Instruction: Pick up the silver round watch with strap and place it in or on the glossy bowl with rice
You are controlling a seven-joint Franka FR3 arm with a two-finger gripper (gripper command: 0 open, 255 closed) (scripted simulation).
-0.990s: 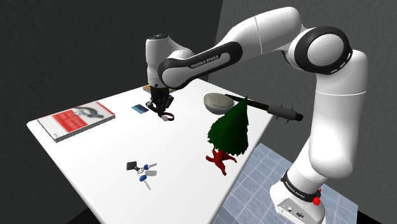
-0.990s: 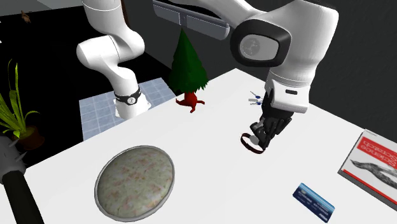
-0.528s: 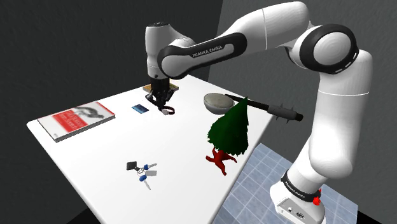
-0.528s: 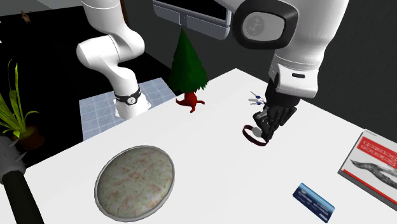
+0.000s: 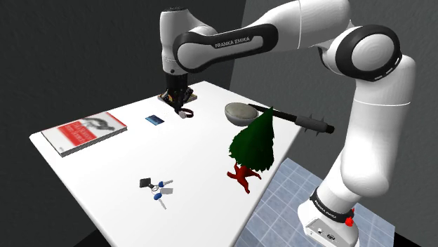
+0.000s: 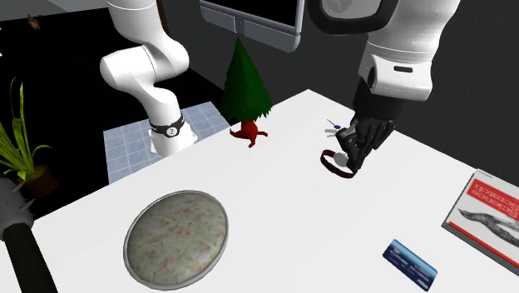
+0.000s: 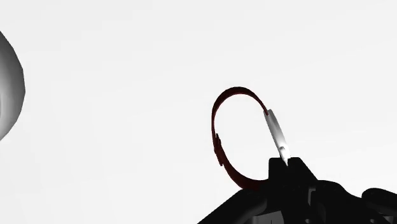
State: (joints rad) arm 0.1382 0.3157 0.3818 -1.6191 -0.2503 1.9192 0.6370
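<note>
Reads as a room in a home, rendered in a simulator. Indicated by household items on the white counter point(image 5: 105, 161): a book point(image 5: 84, 130) with a red-and-white cover, a bunch of keys point(image 5: 156, 188), a blue card point(image 5: 154, 120), a bowl point(image 6: 127, 241) with a speckled filling, and a small decorative fir tree point(image 5: 254, 140) on a red stand. Further indicated by a potted green plant point(image 6: 21, 146) at the second exterior view's left, blue-grey floor tiles point(image 5: 284, 203) and plain dark grey walls point(image 5: 70, 42). Gives way to a black area point(image 6: 66, 83) beside the plant.
</note>
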